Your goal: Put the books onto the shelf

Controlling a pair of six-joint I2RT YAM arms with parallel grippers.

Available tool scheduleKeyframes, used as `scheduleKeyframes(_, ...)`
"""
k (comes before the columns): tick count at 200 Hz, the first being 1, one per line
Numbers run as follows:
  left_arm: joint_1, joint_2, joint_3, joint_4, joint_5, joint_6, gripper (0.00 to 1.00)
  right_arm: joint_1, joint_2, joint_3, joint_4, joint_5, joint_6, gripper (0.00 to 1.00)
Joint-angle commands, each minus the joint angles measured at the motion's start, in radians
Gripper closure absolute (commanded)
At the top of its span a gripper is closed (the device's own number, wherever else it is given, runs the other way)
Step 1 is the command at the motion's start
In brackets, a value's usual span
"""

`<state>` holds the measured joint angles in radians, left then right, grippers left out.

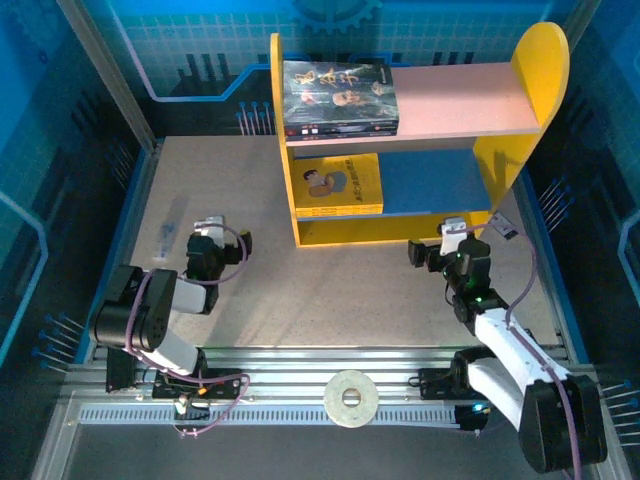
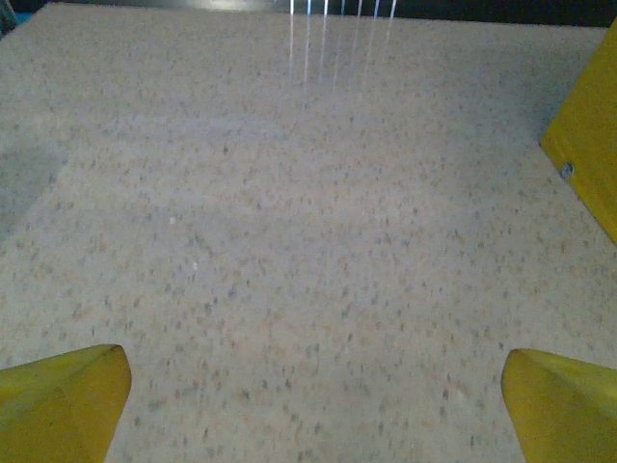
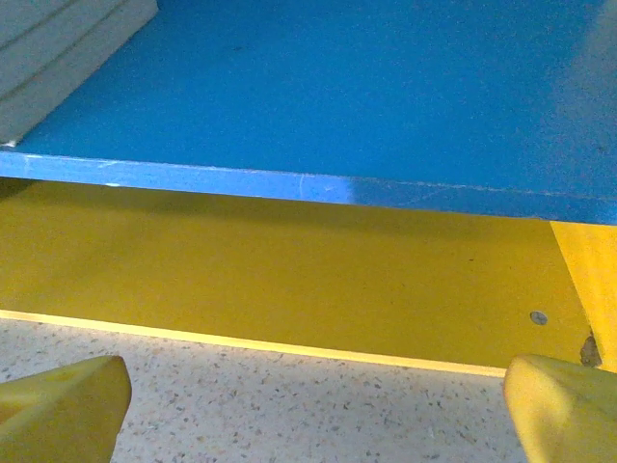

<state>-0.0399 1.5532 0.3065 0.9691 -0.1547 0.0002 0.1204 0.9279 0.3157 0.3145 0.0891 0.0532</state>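
Books (image 1: 338, 185) in two lots, both on the shelf (image 1: 541, 70). Dark-covered stack (image 1: 340, 95) lying flat on the pale pink upper board (image 1: 460, 100), at its left end against the straight yellow side panel. Yellow books (image 1: 345, 200) with a cartoon figure flat on the blue lower board (image 1: 430, 180), also at the left end, directly beneath the dark stack. Shelf upright at the far middle of the table (image 1: 330, 290), round-topped yellow panel on its right side.

From the right wrist: blue lower board close ahead, yellow base strip (image 3: 289, 280) under it meeting the speckled table, pale page edges of the yellow books at top left.

Right gripper (image 1: 450, 235) just in front of the shelf's right half, near but apart from it. Yellow fingers (image 3: 67, 405) spread wide, nothing between them.

Left gripper (image 1: 208, 228) well to the left of the shelf, over bare table. From its wrist: fingers (image 2: 58, 405) wide apart at the lower corners, holding nothing, with a corner of the shelf's yellow side panel at the right edge.

White ring (image 1: 350, 398) on the metal rail between the two arm bases.
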Motion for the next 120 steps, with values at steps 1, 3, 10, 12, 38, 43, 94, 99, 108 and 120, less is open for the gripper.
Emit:
scheduleKeyframes(1, 0.016, -0.003, 0.065, -0.027, 0.01, 0.001, 0.01, -0.019, 0.072, 0.033, 0.152, 0.005, -0.036, 0.0)
scheduleKeyframes(3, 0.015, -0.003, 0.063, -0.021, 0.003, 0.001, 0.01, -0.02, 0.08, 0.035, 0.159, 0.006, -0.038, 0.0)
scheduleKeyframes(10, 0.015, -0.002, 0.067, -0.028, -0.018, -0.004, 0.01, -0.021, 0.111, 0.04, 0.179, 0.012, -0.046, 0.0)
scheduleKeyframes(12, 0.015, -0.003, 0.069, -0.032, -0.021, -0.005, 0.01, -0.022, 0.119, 0.041, 0.184, 0.014, -0.048, 0.0)
scheduleKeyframes(38, 0.014, -0.002, 0.068, -0.028, -0.022, -0.003, 0.01, -0.028, 0.232, 0.063, 0.249, 0.017, -0.07, 0.0)
scheduleKeyframes(43, 0.014, -0.002, 0.068, -0.029, -0.021, -0.002, 0.01, -0.03, 0.252, 0.067, 0.262, 0.014, -0.07, 0.0)
scheduleKeyframes(94, 0.011, -0.002, 0.067, -0.026, -0.025, 0.0, 0.01, -0.057, 0.415, 0.054, 0.46, -0.054, -0.075, 0.0)
scheduleKeyframes(99, 0.01, -0.002, 0.068, -0.026, -0.026, 0.0, 0.01, -0.064, 0.432, 0.05, 0.486, -0.069, -0.071, 0.0)
scheduleKeyframes(108, 0.01, -0.002, 0.067, -0.027, -0.026, 0.001, 0.01, -0.075, 0.467, 0.036, 0.539, -0.094, -0.069, 0.0)
scheduleKeyframes(120, 0.009, -0.002, 0.065, -0.026, -0.028, 0.001, 0.01, -0.087, 0.523, 0.011, 0.632, -0.105, -0.055, 0.0)
